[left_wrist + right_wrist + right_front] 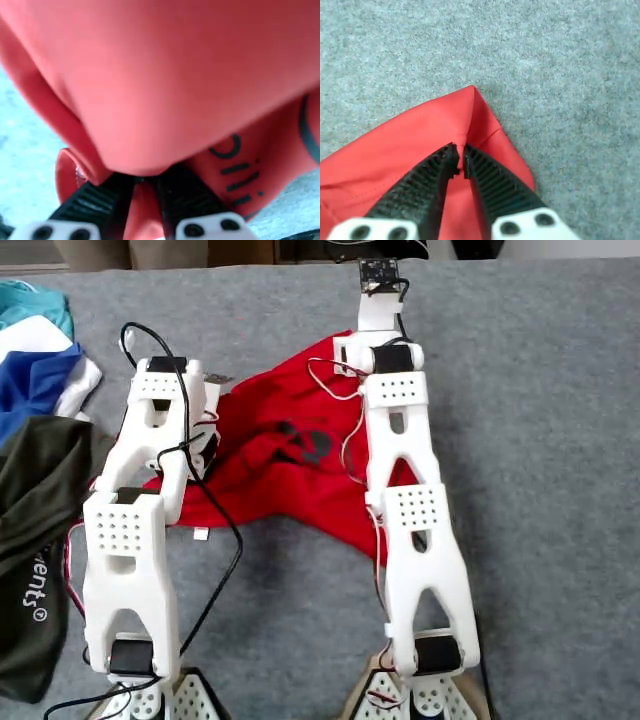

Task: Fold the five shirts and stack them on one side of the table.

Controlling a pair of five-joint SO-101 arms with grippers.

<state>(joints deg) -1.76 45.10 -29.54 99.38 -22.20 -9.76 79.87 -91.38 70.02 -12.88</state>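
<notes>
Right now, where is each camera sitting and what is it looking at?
High view: above the table, looking down on the left arm, right arm, red shirt and a pile of shirts.
Left wrist view: on the left arm's wrist, close against the red shirt; its black jaws are shut on the cloth.
Right wrist view: on the right arm's wrist, facing a shirt corner on the table; its jaws are shut on it.
Shared: all three show the red shirt.
</notes>
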